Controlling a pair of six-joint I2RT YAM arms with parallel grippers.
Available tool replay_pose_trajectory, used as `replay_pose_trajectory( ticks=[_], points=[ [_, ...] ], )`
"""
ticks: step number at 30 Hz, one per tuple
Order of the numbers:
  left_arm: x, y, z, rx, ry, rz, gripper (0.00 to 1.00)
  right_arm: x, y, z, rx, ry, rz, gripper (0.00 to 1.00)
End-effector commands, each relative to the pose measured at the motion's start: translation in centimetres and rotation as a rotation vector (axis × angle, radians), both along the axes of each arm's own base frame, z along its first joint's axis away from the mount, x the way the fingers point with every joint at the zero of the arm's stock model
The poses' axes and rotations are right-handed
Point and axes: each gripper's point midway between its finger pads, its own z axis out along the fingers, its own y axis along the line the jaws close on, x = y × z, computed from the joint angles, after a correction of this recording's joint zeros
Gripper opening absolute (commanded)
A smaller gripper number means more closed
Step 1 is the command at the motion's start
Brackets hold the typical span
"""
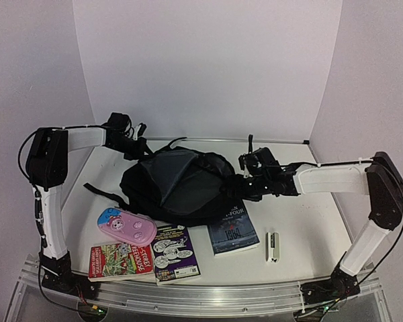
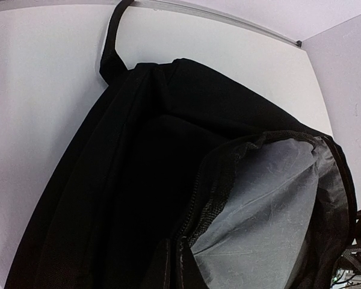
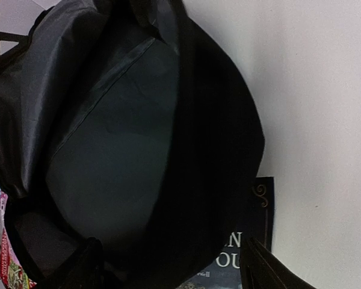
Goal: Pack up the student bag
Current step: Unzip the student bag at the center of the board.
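Jaws apart, the right gripper (image 1: 247, 174) meets the student bag's (image 1: 181, 184) right edge; the left gripper (image 1: 131, 136) is closed at its far-left corner.

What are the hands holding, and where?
The left hand is shut, seemingly on the bag at its far rim, though the grip itself is hidden. The right hand is at the bag's other side; its hold cannot be told.

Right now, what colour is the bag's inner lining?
Grey lining, against the black bag; the left wrist view shows it best.
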Motion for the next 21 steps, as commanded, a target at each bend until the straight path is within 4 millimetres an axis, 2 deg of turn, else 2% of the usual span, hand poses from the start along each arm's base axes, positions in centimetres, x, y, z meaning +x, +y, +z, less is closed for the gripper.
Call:
replay_pose_trajectory(
  ticks=[1, 3, 6, 7, 9, 11, 16, 17, 21],
  points=[
    [0.5, 0.8, 2.0, 0.017, -0.070, 0.034, 0.00, 0.5, 1.2, -0.7, 0.066, 0.017, -0.062, 0.72],
    [0.5, 1.2, 1.9, 0.028, -0.068, 0.051, 0.00, 0.2, 1.6, -1.4, 0.057, 0.031, -0.060, 0.62],
    [0.5, 2.3, 1.3, 0.058, -0.057, 0.096, 0.00, 0.3, 1.5, -1.5, 0.040, 0.017, -0.064, 0.29],
    [0.5, 2.9, 1.0, 0.074, -0.046, 0.121, 0.00, 0.8, 1.4, -1.0, 0.025, -0.012, -0.061, 0.17],
    [0.4, 4.0, 0.8, 0.091, -0.035, 0.164, 0.00, 2.0, 0.9, 0.5, -0.035, -0.074, -0.056, 0.04],
    [-0.3, 4.7, 0.2, 0.100, -0.019, 0.181, 0.00, 4.1, -0.1, 2.0, -0.099, -0.141, -0.067, 0.00],
    [-2.2, 4.6, 0.9, 0.067, -0.022, 0.165, 0.00, 11.2, -3.6, 2.0, -0.126, -0.154, -0.087, 0.00],
    [-2.5, 4.6, 1.1, 0.057, -0.026, 0.163, 0.00, 12.3, -3.8, 1.5, -0.143, -0.159, -0.075, 0.00],
    [-2.7, 4.4, 1.1, 0.037, -0.020, 0.161, 0.00, 17.3, -3.5, 1.3, -0.168, -0.213, -0.070, 0.00]
  ],
)
